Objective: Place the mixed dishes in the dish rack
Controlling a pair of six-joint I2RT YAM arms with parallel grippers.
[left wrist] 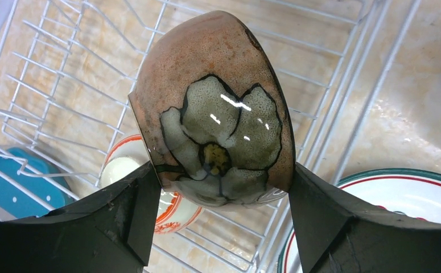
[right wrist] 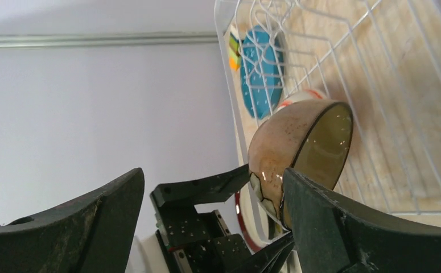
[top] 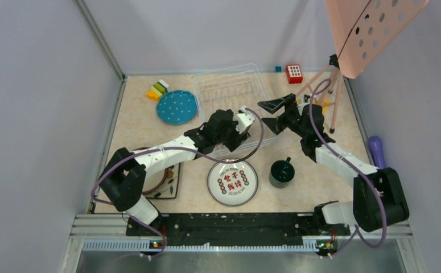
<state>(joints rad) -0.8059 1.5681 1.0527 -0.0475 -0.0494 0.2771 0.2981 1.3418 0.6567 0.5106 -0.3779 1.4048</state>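
My left gripper (top: 242, 121) reaches over the front of the white wire dish rack (top: 223, 77). It is shut on the brown bowl (left wrist: 218, 108), held on its side just above the rack floor (left wrist: 351, 136). The orange-white bowl (left wrist: 132, 170) lies in the rack behind it. My right gripper (top: 270, 115) is open and empty, right next to the brown bowl (right wrist: 297, 142). The blue dotted plate (top: 176, 107) lies left of the rack. The grey-rimmed plate (top: 233, 181) and the dark green mug (top: 281, 172) sit in front. The square leaf plate (top: 170, 183) is partly under my left arm.
A pink perforated board (top: 371, 28) on a tripod stands at the back right. A red block (top: 294, 73) is right of the rack's back end, and coloured toy blocks (top: 157, 90) are at the back left. A purple object (top: 376, 149) lies by the right wall.
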